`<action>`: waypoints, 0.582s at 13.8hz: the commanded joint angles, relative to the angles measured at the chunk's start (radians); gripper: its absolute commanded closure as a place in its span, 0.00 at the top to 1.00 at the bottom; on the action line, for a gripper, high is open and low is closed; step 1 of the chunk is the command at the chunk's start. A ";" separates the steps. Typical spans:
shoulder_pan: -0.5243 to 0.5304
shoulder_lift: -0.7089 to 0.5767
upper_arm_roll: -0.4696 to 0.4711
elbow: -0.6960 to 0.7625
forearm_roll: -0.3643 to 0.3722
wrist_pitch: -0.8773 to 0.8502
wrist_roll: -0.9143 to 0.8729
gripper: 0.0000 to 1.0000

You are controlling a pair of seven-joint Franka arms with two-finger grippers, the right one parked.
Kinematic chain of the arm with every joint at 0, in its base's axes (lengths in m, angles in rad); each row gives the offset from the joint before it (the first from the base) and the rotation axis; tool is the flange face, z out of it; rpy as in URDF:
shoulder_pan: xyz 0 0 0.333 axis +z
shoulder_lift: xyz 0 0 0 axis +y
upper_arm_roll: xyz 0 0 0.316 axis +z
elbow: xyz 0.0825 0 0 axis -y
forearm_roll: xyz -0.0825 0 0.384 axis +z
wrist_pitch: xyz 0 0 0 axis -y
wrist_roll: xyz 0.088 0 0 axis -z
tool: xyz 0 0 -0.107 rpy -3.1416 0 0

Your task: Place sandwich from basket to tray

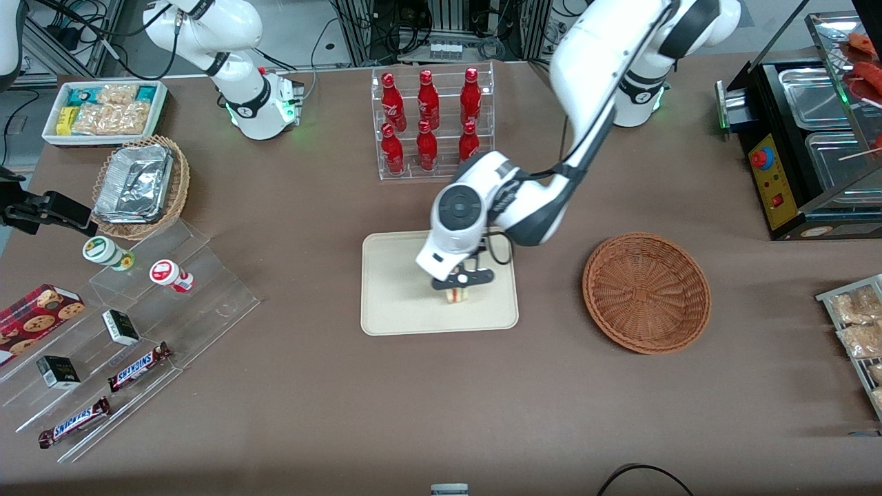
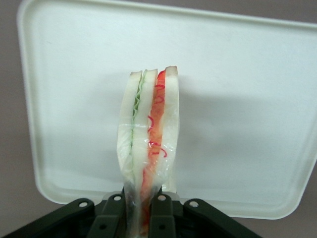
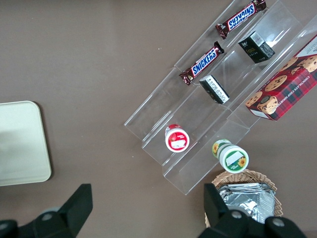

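My left gripper (image 1: 457, 287) hangs over the cream tray (image 1: 393, 303), shut on the sandwich (image 1: 457, 296). In the left wrist view the sandwich (image 2: 148, 134) is a plastic-wrapped wedge of white bread with green and red filling, pinched at its narrow end by the gripper (image 2: 141, 218), with the tray (image 2: 237, 99) right under it. Whether the sandwich touches the tray I cannot tell. The reddish-brown wicker basket (image 1: 646, 292) lies empty beside the tray, toward the working arm's end of the table.
A clear rack of red bottles (image 1: 431, 120) stands farther from the front camera than the tray. Acrylic steps with snack bars (image 1: 138, 365), small boxes and cups lie toward the parked arm's end, near a tan basket of foil trays (image 1: 138, 182). A black food warmer (image 1: 806, 151) stands at the working arm's end.
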 commanded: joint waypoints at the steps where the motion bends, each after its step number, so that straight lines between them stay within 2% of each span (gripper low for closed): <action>1: -0.038 0.096 0.016 0.154 0.055 -0.072 -0.069 0.00; 8: -0.060 0.137 0.018 0.186 0.085 -0.068 -0.125 0.00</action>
